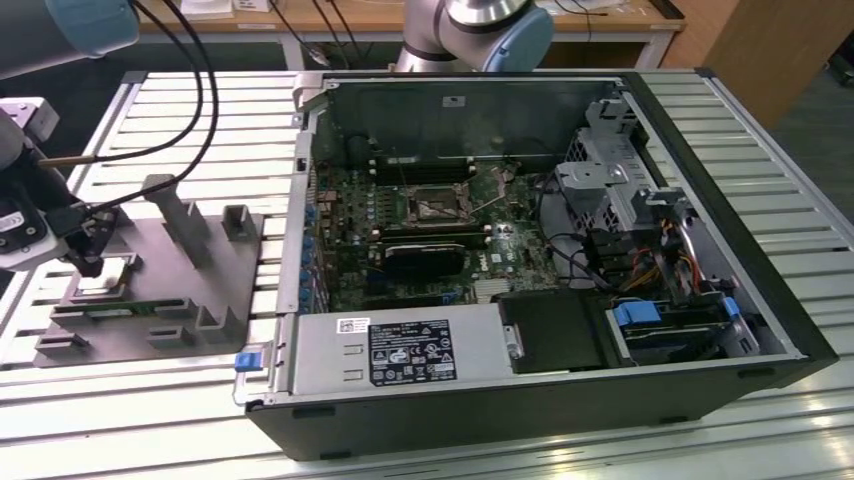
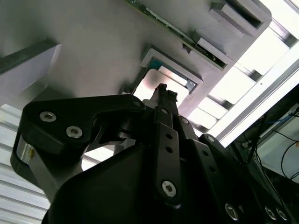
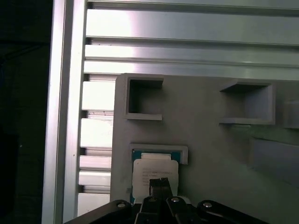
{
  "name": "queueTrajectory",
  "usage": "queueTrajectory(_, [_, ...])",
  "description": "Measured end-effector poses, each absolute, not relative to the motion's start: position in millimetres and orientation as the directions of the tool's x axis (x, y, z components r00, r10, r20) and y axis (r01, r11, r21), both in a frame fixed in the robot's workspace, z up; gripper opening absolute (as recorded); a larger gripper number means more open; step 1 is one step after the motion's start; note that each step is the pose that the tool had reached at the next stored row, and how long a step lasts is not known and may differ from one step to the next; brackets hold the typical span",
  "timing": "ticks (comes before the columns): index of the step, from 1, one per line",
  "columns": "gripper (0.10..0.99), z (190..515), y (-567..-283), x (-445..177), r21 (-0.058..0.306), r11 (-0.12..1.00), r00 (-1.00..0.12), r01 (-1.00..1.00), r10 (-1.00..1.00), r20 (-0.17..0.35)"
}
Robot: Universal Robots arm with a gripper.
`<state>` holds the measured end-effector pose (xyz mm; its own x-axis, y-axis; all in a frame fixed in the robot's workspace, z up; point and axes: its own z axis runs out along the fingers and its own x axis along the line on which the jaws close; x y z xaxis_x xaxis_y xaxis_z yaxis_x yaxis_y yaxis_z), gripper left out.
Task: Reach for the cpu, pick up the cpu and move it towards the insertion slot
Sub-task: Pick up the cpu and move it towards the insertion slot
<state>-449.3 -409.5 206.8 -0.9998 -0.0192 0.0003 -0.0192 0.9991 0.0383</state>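
gripper (image 1: pixel 88 262): fingers pinched together, nothing between them, tips right over the cpu (image 3: pixel 154 170)
cpu: sitting in a grey fixture (image 1: pixel 160 300) pocket, exterior view's lower left
insertion slot (image 1: pixel 438 205): mid-frame inside the case (image 1: pixel 534 405), well apart

The arm (image 1: pixel 19 170) reaches downward, its wrist low, jaws pressed together at the tips.

Gripper (image 1: pixel 88 266) over cpu (image 1: pixel 107 277) on grey fixture (image 1: pixel 200 288).
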Motion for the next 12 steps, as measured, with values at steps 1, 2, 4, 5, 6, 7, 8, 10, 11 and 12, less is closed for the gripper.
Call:
queueTrajectory(1, [0.106, 206.7, -409.5, -449.5, 0.038, 0.999, -1.000, -0.019, -0.019, 0.000])
queueTrajectory(2, [0.106, 206.8, -409.5, -449.5, 0.038, 0.999, -1.000, -0.019, -0.019, 0.000])
queueTrajectory(4, [0.106, 206.8, -409.5, -449.5, 0.038, 0.999, -1.000, -0.019, -0.019, 0.001])
queueTrajectory(5, [0.106, 206.8, -409.5, -449.5, 0.038, 0.999, -1.000, -0.019, -0.019, 0.001])
queueTrajectory(6, [0.106, 206.8, -409.5, -449.5, 0.038, 0.999, -1.000, -0.019, -0.019, 0.001])
queueTrajectory(7, [0.106, 206.8, -409.5, -449.5, 0.038, 0.999, -1.000, -0.019, -0.019, 0.001])
queueTrajectory(8, [0.106, 206.8, -409.5, -449.5, 0.038, 0.999, -1.000, -0.019, -0.019, 0.001])
queueTrajectory(10, [0.114, 206.7, -409.5, -449.5, 0.038, 0.999, -1.000, -0.019, -0.019, 0.001])
queueTrajectory(11, [0.169, 206.7, -409.5, -449.5, 0.038, 0.999, -1.000, -0.019, -0.019, 0.001])
queueTrajectory(12, [0.231, 206.7, -409.5, -449.5, 0.038, 0.999, -1.000, -0.019, -0.019, 0.001])
